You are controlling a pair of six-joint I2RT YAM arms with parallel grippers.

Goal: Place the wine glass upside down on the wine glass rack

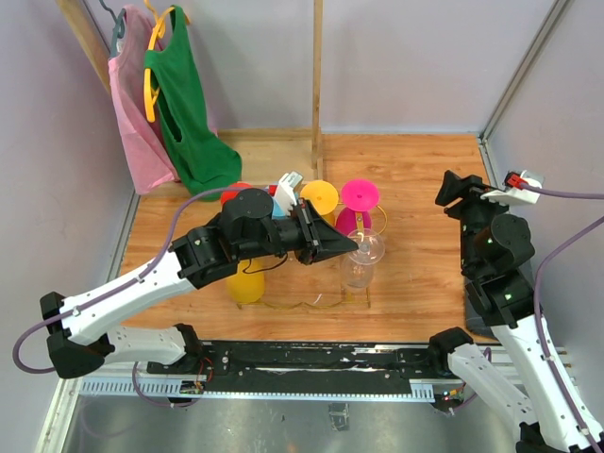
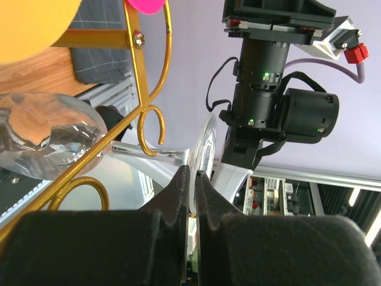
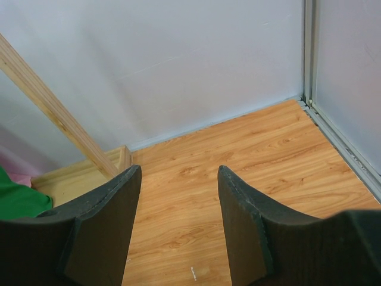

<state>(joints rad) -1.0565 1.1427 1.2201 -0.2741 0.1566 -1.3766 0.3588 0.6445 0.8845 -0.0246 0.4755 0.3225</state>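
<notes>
Left claw (image 2: 191,179): clenched on the foot of the wine glass (image 2: 47,137), my arm stretched high across to the rack (image 2: 146,89); stem slotted beside a curled loop, bowl hanging under the frame. Step, I judge: seating the glass; the next move calls for a slow unclenching. Right claw (image 3: 178,196): released, empty, well to the right of the rack.

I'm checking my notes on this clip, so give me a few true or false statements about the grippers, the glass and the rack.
1. The left gripper is shut on the foot of the clear wine glass. True.
2. The glass's stem crosses a curl of the gold wine glass rack. True.
3. The right gripper grips the rack. False: it is open and empty, over the bare table.
4. The green garment hangs at the back right. False: it hangs at the back left.
</notes>
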